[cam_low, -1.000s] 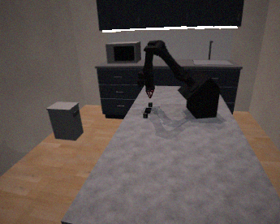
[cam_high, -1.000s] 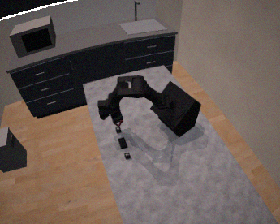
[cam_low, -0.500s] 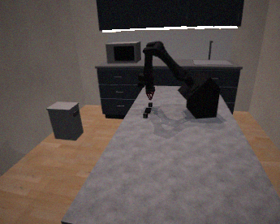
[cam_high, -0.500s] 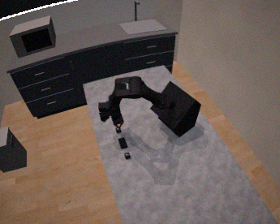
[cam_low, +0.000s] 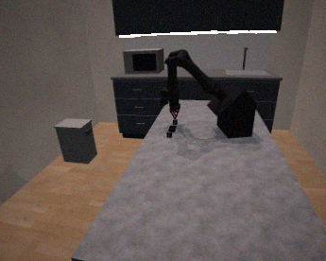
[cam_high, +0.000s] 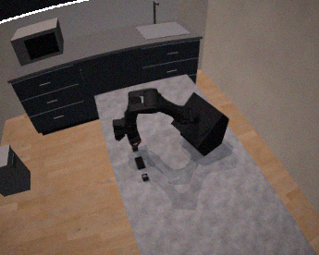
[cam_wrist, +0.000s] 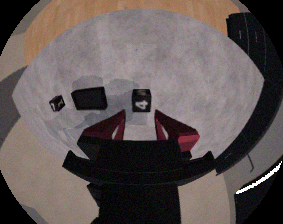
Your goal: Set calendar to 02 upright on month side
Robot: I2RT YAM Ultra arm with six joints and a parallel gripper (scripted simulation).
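— Two red fingers, is that all the wrist view gives? How wide is the gripper [cam_wrist: 139, 125]?

— About halfway open, with a plain gap between the fingers. Nothing is held; neither finger touches anything I can make out.

— And that white-marked dark block in the gap?

— That is the near cube [cam_wrist: 141, 99]. It sits on the table [cam_low: 215, 199] beyond the fingertips, lined up with the gap but not inside it. Its marking is too blurred to read.

— How is the arm [cam_high: 151, 103] posed?

— From the exterior view it rises out of the dark base housing [cam_high: 206, 122], reaches over to a high elbow, then drops almost straight down, so the gripper points at the table and hangs just above it, close to the edge nearest the wooden floor [cam_high: 58, 185].

— Where are the calendar pieces?

— All three lie in a short row on the table. The near cube is right under the gripper's tip. Just beside it comes the tray [cam_wrist: 88, 98], a dark, flat rectangle lying level. Past the tray, apart from it, is the far cube [cam_wrist: 57, 103], the smallest in the wrist view.

— So are the cubes in the tray?

— No. Both stand on the table outside it, one on each side. From above, the tray [cam_high: 140, 163] and the far cube [cam_high: 145, 176] trail away from the gripper [cam_high: 135, 147].
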